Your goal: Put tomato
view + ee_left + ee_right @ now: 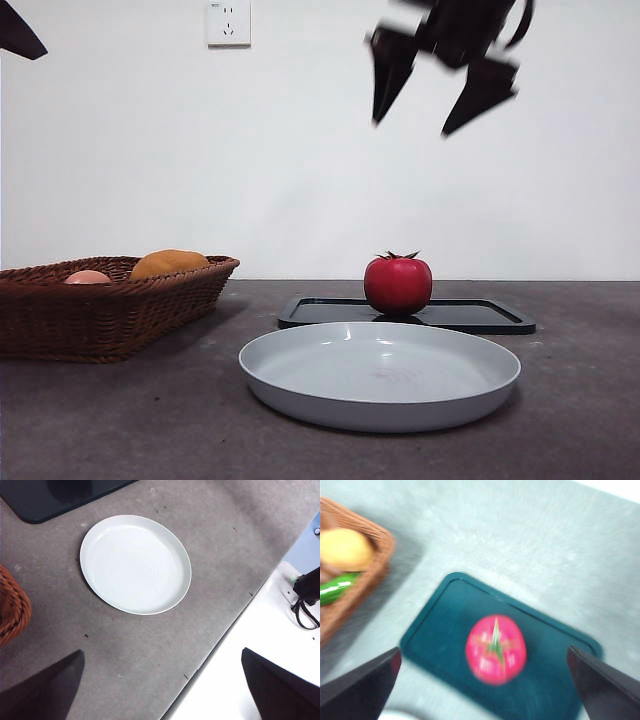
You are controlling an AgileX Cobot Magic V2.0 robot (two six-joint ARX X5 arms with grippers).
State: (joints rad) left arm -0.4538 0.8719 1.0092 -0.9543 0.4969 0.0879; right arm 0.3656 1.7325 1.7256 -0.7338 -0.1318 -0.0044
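Note:
The glossy red tomato [398, 284] with a green calyx stands on the black tray [480, 316] behind the pale grey plate [380, 373]. My right gripper [440, 95] hangs open high above the tomato; the right wrist view is blurred and shows the tomato [496, 649] on the tray [445, 630] between its jaws. My left gripper [20, 35] waits at the top left corner, open, and its wrist view looks down on the empty plate [135, 563].
A brown wicker basket [100, 310] stands at the left with an orange-yellow fruit [168, 263] and a pale pinkish fruit [87, 277]; the right wrist view also shows something green [337, 588] in it. The table's front edge [220, 645] runs near the plate.

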